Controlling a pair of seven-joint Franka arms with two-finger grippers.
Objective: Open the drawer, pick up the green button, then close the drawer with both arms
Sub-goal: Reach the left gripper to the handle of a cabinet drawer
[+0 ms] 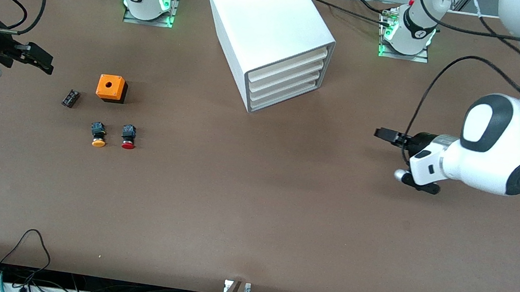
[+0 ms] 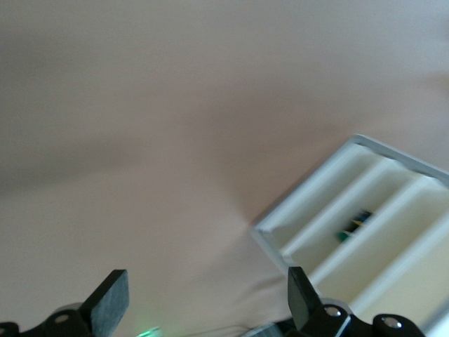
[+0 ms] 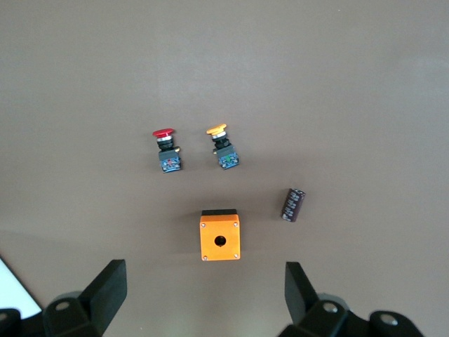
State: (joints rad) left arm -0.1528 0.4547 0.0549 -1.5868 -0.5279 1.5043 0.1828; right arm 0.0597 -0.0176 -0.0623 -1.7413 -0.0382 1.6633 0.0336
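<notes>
A: Drawer, bottommost in your boxy white cabinet, looks flush from the front.
B: Only the left wrist shows green button inside. Left claw, right claw: wide, empty

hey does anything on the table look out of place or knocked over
Mostly tidy. The yellow-capped button and red-capped button lie on their sides, and the white drawer cabinet sits skewed to the table edges. No spill or damage shows.

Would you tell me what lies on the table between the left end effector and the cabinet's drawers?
Nothing: in the front view, only bare table separates the left end effector from the cabinet.
</notes>
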